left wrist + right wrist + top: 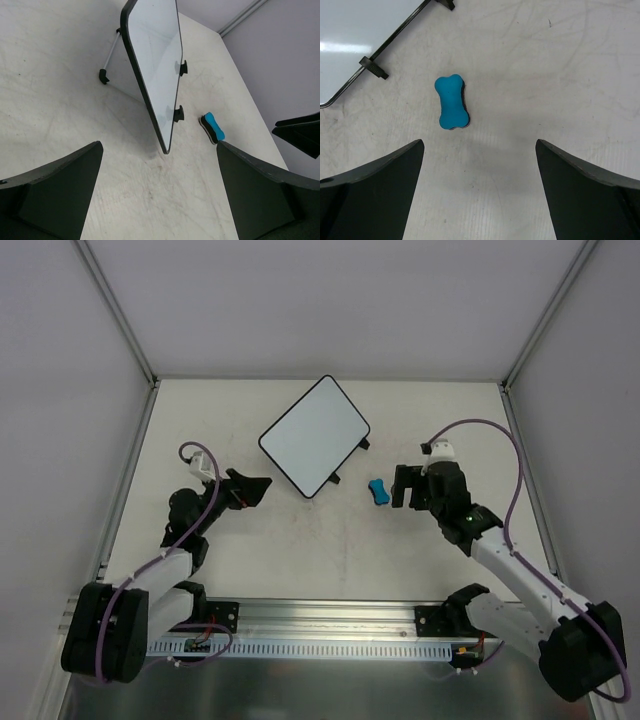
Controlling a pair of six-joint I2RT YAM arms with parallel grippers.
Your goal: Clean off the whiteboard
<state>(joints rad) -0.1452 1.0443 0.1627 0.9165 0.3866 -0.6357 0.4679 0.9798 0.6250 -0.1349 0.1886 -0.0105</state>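
whiteboard (pixel 313 436): sits mid-bench toward the back, turned like a diamond, surface looks clean white. The two little black tabs are on its right-hand edge. In the left wrist view (pixel 155 60) it looks tipped up on a thin metal leg, but that's hard to say for sure.
eraser (pixel 377 491): small blue bone-shaped thing, flat on the bench (pixel 330 560) just right of the board's tab edge, not touching it.
left tool (pixel 258 488): released, fingers spread wide, nothing in them. It points at the board's near-left side, near but apart.
right tool (pixel 398 487): also released and holding nothing. It faces the eraser from the right, just beside it. Its own camera shows the eraser (pixel 452 101) ahead of the fingers.
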